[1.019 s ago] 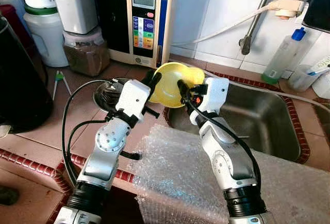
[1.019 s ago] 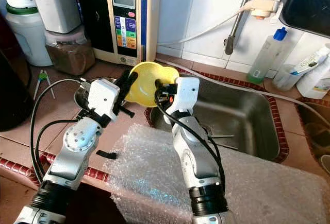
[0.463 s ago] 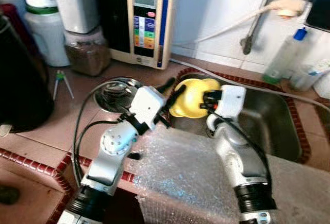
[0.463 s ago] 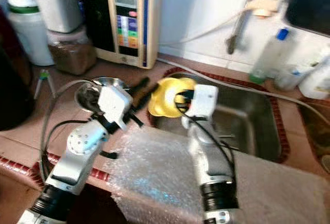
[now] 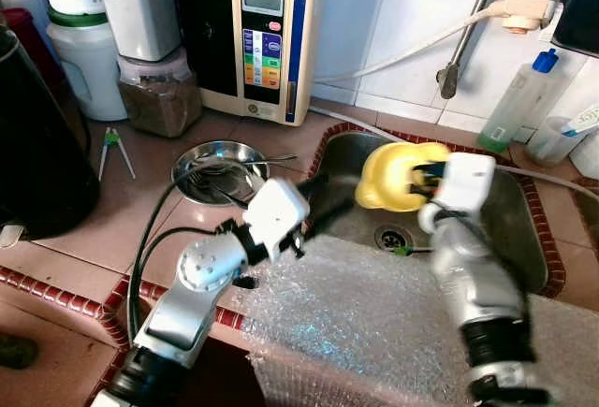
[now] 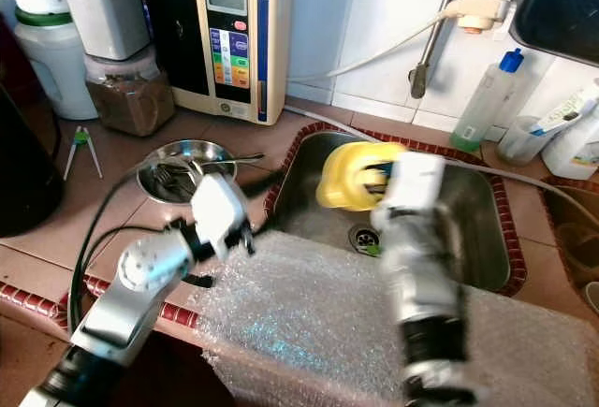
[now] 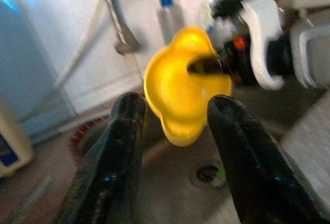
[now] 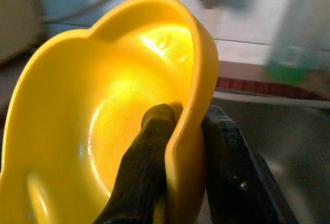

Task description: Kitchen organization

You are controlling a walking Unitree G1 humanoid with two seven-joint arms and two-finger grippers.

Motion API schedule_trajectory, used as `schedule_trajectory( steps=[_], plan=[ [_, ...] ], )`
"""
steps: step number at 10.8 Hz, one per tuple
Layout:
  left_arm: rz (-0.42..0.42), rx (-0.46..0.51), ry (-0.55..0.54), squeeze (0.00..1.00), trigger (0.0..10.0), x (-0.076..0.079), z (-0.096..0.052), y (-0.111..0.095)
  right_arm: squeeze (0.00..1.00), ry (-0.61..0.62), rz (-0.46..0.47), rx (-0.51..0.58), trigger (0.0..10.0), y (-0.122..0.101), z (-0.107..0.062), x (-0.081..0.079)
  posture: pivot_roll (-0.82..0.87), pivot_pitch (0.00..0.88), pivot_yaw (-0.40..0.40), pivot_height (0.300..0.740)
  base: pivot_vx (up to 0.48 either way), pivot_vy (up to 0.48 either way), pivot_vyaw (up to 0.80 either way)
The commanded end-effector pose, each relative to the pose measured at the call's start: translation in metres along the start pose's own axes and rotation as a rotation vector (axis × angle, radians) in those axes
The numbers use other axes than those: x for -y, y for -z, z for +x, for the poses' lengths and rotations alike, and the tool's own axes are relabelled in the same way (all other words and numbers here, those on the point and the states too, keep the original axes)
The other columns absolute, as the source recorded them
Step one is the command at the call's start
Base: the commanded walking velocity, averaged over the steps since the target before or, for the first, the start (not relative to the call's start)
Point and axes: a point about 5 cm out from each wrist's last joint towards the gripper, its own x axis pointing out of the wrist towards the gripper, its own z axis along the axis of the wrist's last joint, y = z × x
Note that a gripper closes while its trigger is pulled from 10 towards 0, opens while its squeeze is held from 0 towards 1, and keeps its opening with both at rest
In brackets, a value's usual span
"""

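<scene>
Left eye view shows the sink [image 5: 510, 229] at 3 o'clock of the picture, sunk in the tiled counter [image 5: 140, 210]. A bubble wrap sheet [image 5: 374, 332] lies at 6 o'clock over the counter edge. The yellow bowl [image 5: 398, 175] is held above the sink, near 1 o'clock from the drain. The right gripper [image 8: 183, 147] is clamped on its rim, one finger inside, one outside. The left gripper [image 7: 175, 116] has its jaws apart, holding nothing, at 9 o'clock of the bowl.

We see the bowl [image 5: 398, 177] over the sink [image 5: 524, 239], a dish [image 5: 220, 166] to its left. Our wrap [image 5: 356, 323] lies in front.
</scene>
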Motion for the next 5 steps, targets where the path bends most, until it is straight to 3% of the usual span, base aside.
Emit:
schedule_trajectory(
  steps=[1, 4, 5],
  plan=[
    [-0.010, -0.014, 0.065, 1.00, 10.0, 0.010, 0.003, -0.001, 0.00, 0.049, 0.005, 0.014, 0.0, -0.004, 0.005, 0.016, 0.17, 0.000, -0.058, 0.740, 0.000, 0.000, 0.00],
    [-0.013, -0.073, 0.120, 1.00, 10.0, 0.012, -0.001, 0.005, 0.00, 0.069, -0.013, -0.040, 0.0, 0.010, 0.009, 0.024, 0.18, 0.000, -0.051, 0.740, 0.000, 0.000, 0.00],
    [0.001, -0.130, 0.135, 1.00, 10.0, 0.010, -0.004, 0.011, 0.00, 0.080, -0.017, -0.054, 2.2, 0.014, 0.011, 0.026, 0.18, 0.000, -0.049, 0.740, 0.000, 0.000, 0.00]
  ],
)
